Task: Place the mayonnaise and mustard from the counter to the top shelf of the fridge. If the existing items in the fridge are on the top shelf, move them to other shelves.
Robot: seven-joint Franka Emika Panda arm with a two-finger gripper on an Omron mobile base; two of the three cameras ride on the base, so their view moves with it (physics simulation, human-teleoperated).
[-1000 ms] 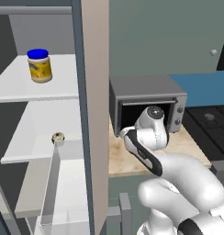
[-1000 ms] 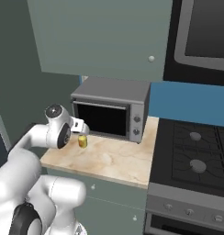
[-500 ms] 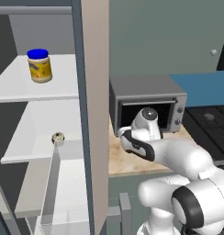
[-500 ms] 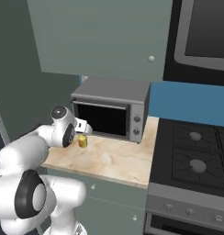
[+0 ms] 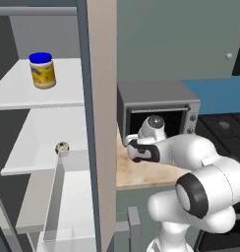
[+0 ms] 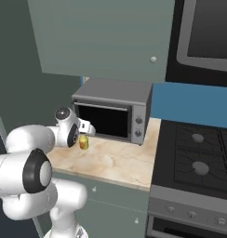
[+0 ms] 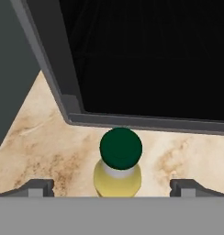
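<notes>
The mustard (image 7: 118,176), a slim yellow bottle with a green cap, stands on the beige counter (image 7: 38,137) just in front of the toaster oven's dark door. My gripper (image 7: 111,187) hangs above it, open, with one fingertip on each side and neither touching the bottle. From the right base view the gripper (image 6: 84,132) sits right over the mustard (image 6: 83,143). The mayonnaise (image 5: 42,70), a blue-lidded jar, stands on the top shelf (image 5: 14,96) of the open fridge (image 5: 105,98). A small dark cupcake (image 5: 62,147) rests on the shelf below.
A grey toaster oven (image 6: 113,109) stands at the back of the counter (image 6: 110,160), close behind the mustard. The black stove (image 6: 199,158) lies to the right. The fridge's side wall rises just left of my hand, and a white door bin (image 5: 68,197) juts out low.
My hand has crept a little closer over the mustard and the elbow has risen. The jaws have stayed wide. The mustard and mayonnaise have not moved.
</notes>
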